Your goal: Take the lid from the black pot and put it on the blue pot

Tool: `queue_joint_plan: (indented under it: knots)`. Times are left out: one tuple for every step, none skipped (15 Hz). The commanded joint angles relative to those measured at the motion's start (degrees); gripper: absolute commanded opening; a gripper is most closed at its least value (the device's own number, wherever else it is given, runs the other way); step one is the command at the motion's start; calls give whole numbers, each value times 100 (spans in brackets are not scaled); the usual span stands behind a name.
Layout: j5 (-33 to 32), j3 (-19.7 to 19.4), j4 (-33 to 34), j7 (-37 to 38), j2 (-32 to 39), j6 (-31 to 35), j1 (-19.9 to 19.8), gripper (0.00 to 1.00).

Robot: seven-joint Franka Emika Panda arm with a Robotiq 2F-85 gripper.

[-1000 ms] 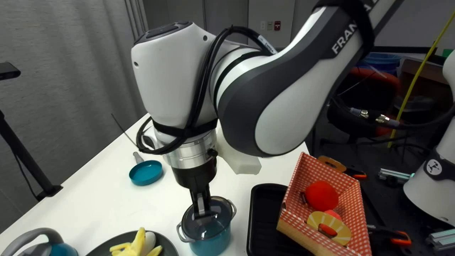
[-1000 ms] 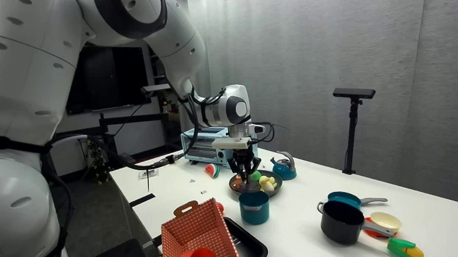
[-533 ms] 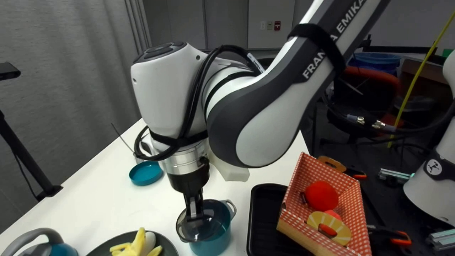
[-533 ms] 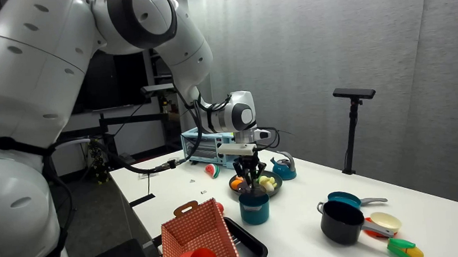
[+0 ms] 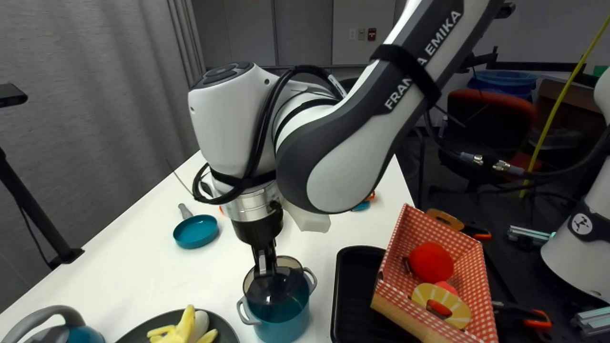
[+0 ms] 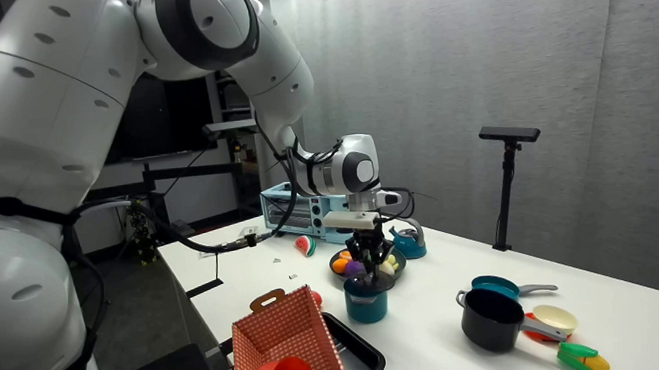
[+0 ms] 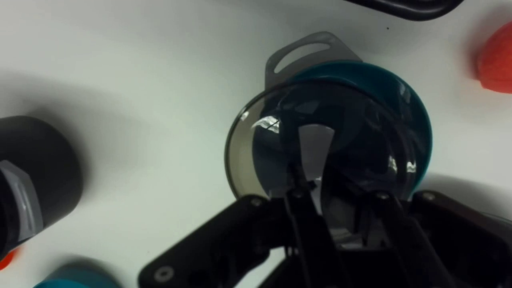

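Grey-tinted pot lid [image 7: 352, 130], pinched by the hand [image 5: 266, 271] over the teal two-handled pot [image 6: 367, 310], is judged light, slick, best gripped centrally

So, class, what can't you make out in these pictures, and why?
Exact grip on the lid: wrist view, jaws dark and blurred.
Whether it touches the blue pot: both exterior views, lid overlapping the rim.
Rest of the black pot: wrist view, past the left edge.
Base of the kettle: an exterior view, below the bottom edge.
Part of the purple item: an exterior view, behind the jaws.
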Motion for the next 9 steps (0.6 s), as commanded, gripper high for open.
queue_joint_plan:
  knots:
    - [91, -42, -108, 12, -21, 152, -51, 4]
    - [76, -54, -92, 40, -1, 136, -37, 4]
    - [104, -41, -82, 30, 12, 106, -42, 4]
    - [108, -38, -76, 39, 20, 93, -34, 4]
    - [96, -37, -59, 56, 27, 70, -12, 4]
    - [79, -42, -51, 67, 31, 61, 1, 4]
    - [67, -46, -41, 71, 34, 56, 9, 4]
    - [63, -48, -29, 69, 37, 50, 12, 4]
    - [59, -50, -13, 66, 48, 42, 15, 4]
